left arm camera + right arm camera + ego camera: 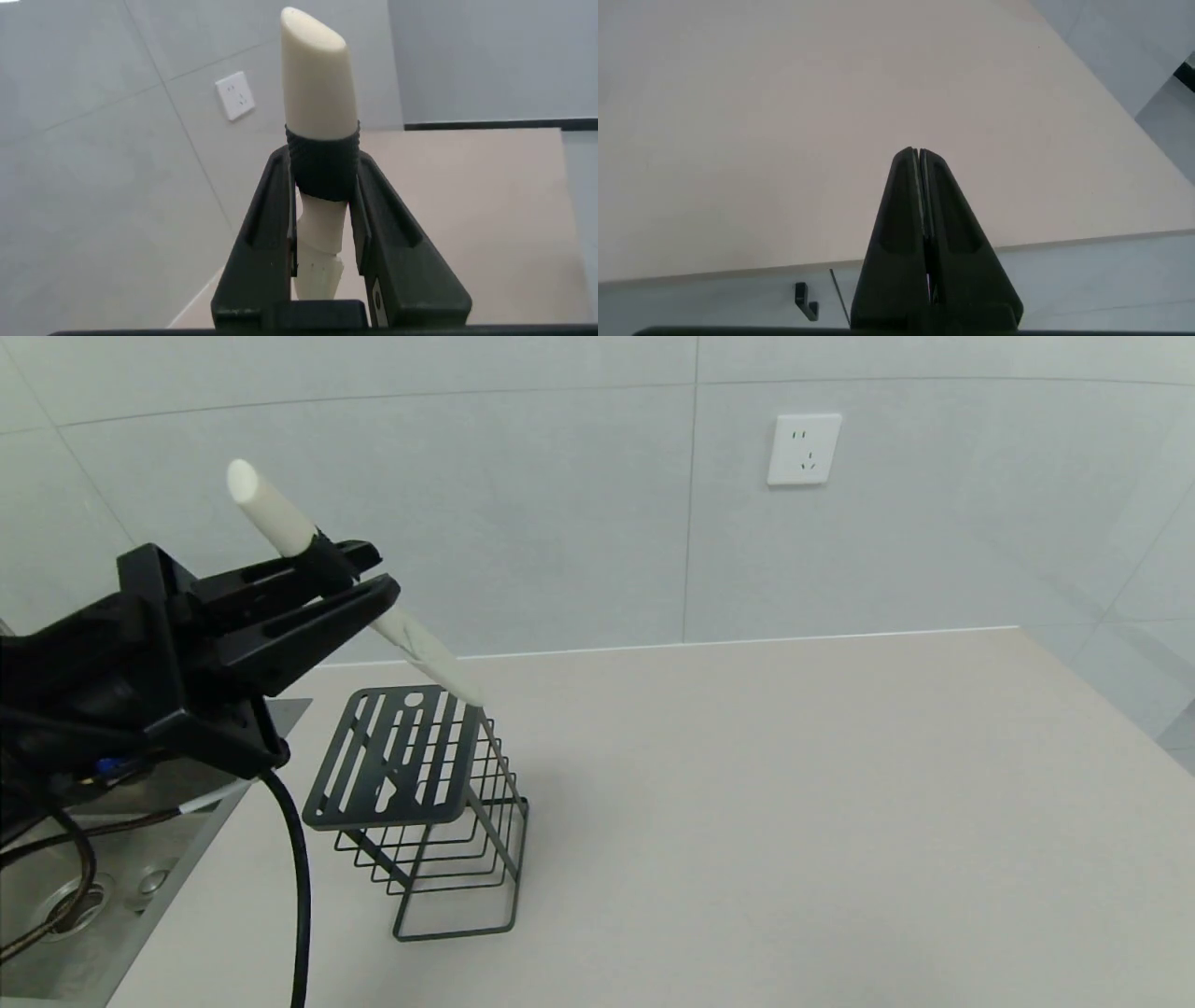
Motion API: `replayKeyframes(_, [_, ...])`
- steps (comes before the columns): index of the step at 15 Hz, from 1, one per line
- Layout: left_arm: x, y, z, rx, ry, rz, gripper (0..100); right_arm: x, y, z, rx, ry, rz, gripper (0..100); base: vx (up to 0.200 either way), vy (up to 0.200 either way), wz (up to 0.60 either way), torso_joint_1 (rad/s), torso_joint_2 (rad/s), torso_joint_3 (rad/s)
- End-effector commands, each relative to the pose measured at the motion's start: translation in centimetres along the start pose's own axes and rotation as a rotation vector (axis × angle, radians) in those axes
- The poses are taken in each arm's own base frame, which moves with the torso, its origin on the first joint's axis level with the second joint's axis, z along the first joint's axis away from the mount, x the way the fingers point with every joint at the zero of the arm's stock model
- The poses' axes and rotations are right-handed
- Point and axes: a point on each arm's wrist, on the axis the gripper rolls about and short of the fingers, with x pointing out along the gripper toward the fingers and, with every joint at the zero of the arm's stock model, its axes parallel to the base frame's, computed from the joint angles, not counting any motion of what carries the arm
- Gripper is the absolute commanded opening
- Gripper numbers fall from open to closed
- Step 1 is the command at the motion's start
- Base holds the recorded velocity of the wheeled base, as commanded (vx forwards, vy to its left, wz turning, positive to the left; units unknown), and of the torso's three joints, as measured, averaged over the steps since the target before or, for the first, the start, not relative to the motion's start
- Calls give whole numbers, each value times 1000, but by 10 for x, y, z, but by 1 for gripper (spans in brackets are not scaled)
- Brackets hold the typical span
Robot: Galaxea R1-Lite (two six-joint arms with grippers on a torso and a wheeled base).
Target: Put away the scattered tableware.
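My left gripper (pixel 359 574) is shut on a utensil with a long white handle (pixel 271 513), held at a slant above the counter's left side. The handle's lower end sits just above the black wire rack's slotted top plate (pixel 392 756). In the left wrist view the white handle (pixel 320 84) sticks out past the fingers (pixel 271 215), which clamp it at a black band. My right gripper (pixel 918 154) is shut with nothing in it, above bare countertop (pixel 785 112).
A steel sink (pixel 84 896) is set into the counter at the left, close behind the left arm. The beige countertop (pixel 794 803) stretches open to the right of the rack. A wall socket (pixel 803 448) sits on the tiled wall behind.
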Motion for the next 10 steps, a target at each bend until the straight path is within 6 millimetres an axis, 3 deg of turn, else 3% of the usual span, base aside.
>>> replayKeyframes(1, [2, 2, -4, 24, 31, -1, 0, 0, 0, -3, 14, 34, -8, 0, 0, 0, 0, 0, 0, 0])
replayKeyframes(3, [4, 4, -13, 49, 84, -8, 0, 0, 0, -5, 42, 60, -4, 0, 0, 0, 0, 0, 0, 0])
replayKeyframes(10, [-11, 1, 11, 66, 92, 18, 0, 0, 2, -5, 15, 54, 67, 0, 0, 0, 0, 0, 0, 0])
